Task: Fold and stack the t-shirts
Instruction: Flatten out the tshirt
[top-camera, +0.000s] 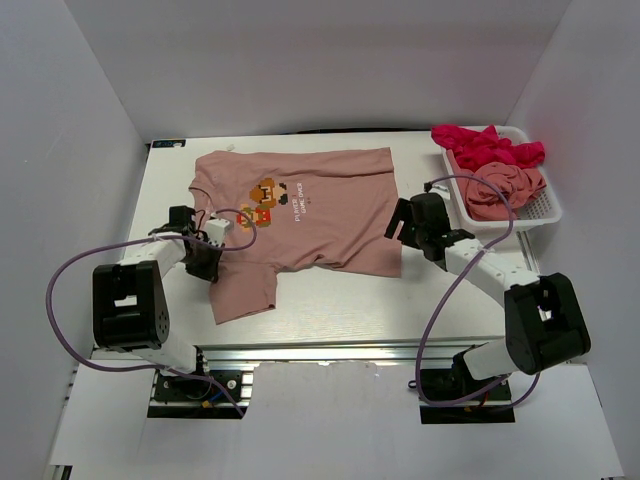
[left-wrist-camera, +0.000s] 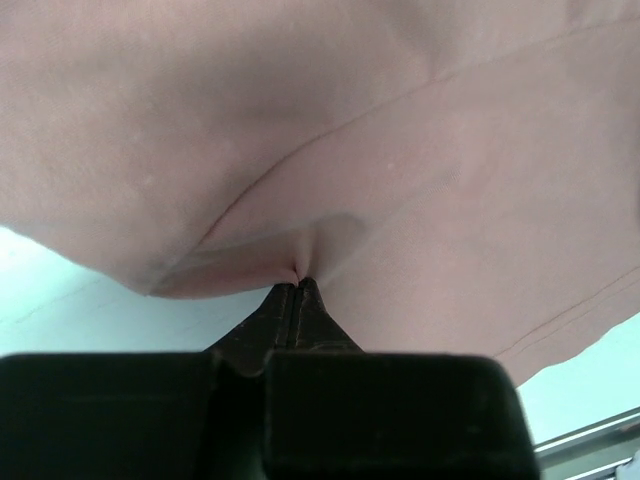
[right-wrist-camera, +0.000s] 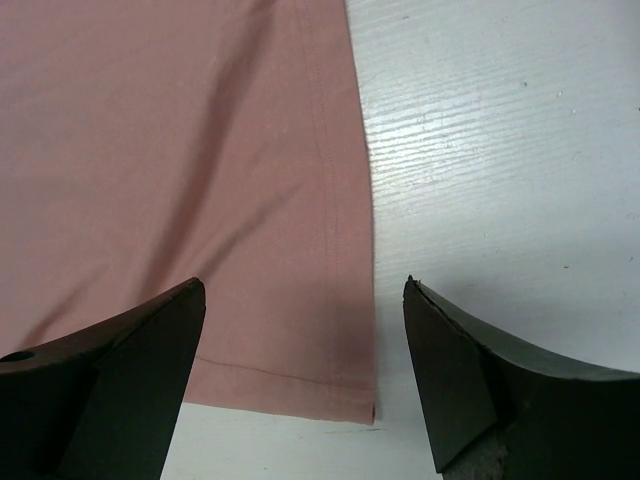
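A salmon-pink t-shirt (top-camera: 320, 215) with a pixel-art chest print lies spread flat on the table, neck to the left and hem to the right. My left gripper (top-camera: 208, 262) sits at its near sleeve. In the left wrist view it (left-wrist-camera: 298, 278) is shut, pinching a small fold of the pink cloth (left-wrist-camera: 400, 180). My right gripper (top-camera: 398, 228) hovers at the hem edge. It (right-wrist-camera: 305, 285) stands open over the hem's near corner (right-wrist-camera: 340, 385), holding nothing. A magenta-red t-shirt (top-camera: 485, 148) and another pink t-shirt (top-camera: 500, 185) lie crumpled in the basket.
The white mesh basket (top-camera: 548, 208) stands at the back right, close to my right arm. White walls enclose the table on three sides. Bare white tabletop (right-wrist-camera: 500, 150) shows right of the hem and along the near edge (top-camera: 340, 310).
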